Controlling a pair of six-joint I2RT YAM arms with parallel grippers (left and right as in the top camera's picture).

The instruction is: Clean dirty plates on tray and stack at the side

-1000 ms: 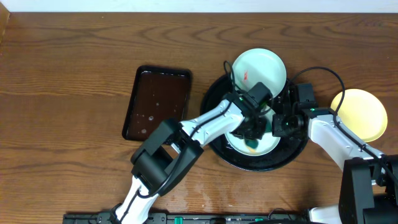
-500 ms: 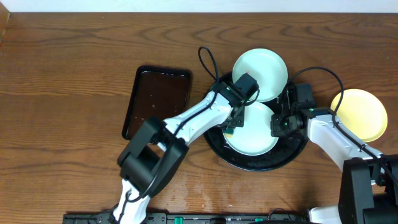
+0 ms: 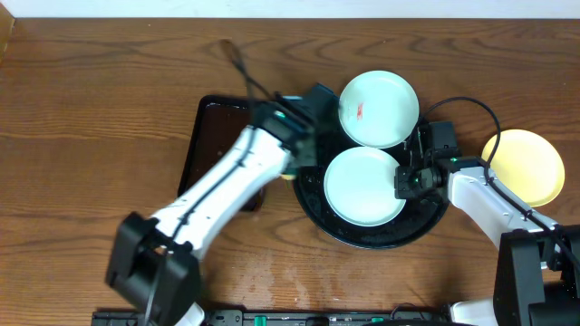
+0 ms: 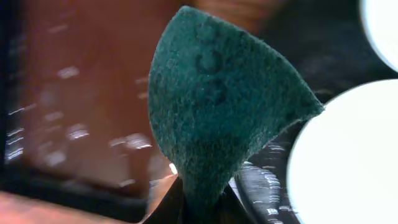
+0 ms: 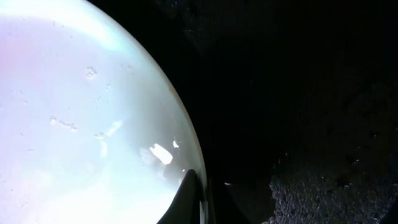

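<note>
Mint plate (image 3: pixel 362 186) sits on tray (image 3: pixel 373 237), closed right tool (image 3: pixel 404 179) at its rim.

The left arm (image 3: pixel 217 186) and right arm (image 3: pixel 485 199) have glossy white links between boxy black joint housings. A thin black cable (image 3: pixel 464 100) loops at each wrist.

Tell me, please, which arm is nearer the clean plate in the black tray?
Right. The right arm's shut jaws sit at the plate's right rim; the left arm, holding a sponge, is at the black tray's left edge.
</note>
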